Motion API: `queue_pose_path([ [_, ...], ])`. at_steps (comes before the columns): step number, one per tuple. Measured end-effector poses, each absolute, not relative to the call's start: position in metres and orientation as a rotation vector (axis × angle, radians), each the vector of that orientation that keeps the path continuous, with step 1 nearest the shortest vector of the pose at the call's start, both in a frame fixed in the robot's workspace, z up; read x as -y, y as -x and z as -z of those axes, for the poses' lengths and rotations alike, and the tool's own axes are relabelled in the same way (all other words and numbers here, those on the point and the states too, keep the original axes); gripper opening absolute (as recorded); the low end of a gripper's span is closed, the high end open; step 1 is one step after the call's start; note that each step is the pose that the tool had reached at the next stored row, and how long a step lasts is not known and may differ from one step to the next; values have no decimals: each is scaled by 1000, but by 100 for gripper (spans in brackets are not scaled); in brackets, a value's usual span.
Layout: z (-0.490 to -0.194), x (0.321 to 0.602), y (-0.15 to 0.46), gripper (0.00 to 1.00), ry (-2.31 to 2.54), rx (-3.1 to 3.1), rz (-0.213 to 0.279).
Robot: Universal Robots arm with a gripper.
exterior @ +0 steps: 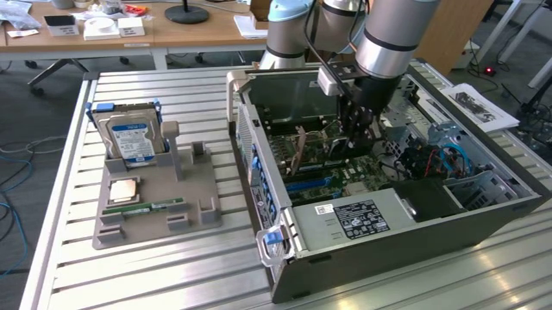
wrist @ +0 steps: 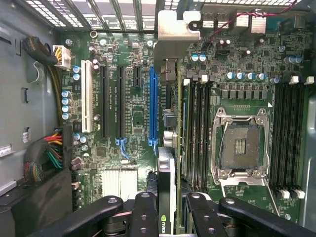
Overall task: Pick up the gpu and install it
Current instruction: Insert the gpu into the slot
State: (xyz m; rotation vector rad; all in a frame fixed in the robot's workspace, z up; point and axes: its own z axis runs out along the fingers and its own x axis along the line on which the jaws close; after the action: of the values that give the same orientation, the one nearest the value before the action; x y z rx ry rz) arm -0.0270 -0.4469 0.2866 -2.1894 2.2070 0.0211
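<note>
Ext. cam: high, oblique, mid-range on PC case (exterior: 483, 223). Wrist cam: close, facing motherboard (wrist: 140, 106); both share it.

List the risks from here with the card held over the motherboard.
The gpu, clamped in the gripper, looks offset from the blue slot; pressing down could miss it.
Its metal bracket hangs near the case grille and might catch.
The open CPU socket lies close by, exposed to a slip.

The gpu (wrist: 166, 173) stands edge-on above the motherboard (wrist: 138, 123), seemingly beside the blue slot (wrist: 153, 103).
</note>
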Motion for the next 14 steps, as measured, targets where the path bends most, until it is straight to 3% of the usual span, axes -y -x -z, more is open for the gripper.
queue_pose_path([
  [14,-286,447,29,27,2189,-2207,-21],
])
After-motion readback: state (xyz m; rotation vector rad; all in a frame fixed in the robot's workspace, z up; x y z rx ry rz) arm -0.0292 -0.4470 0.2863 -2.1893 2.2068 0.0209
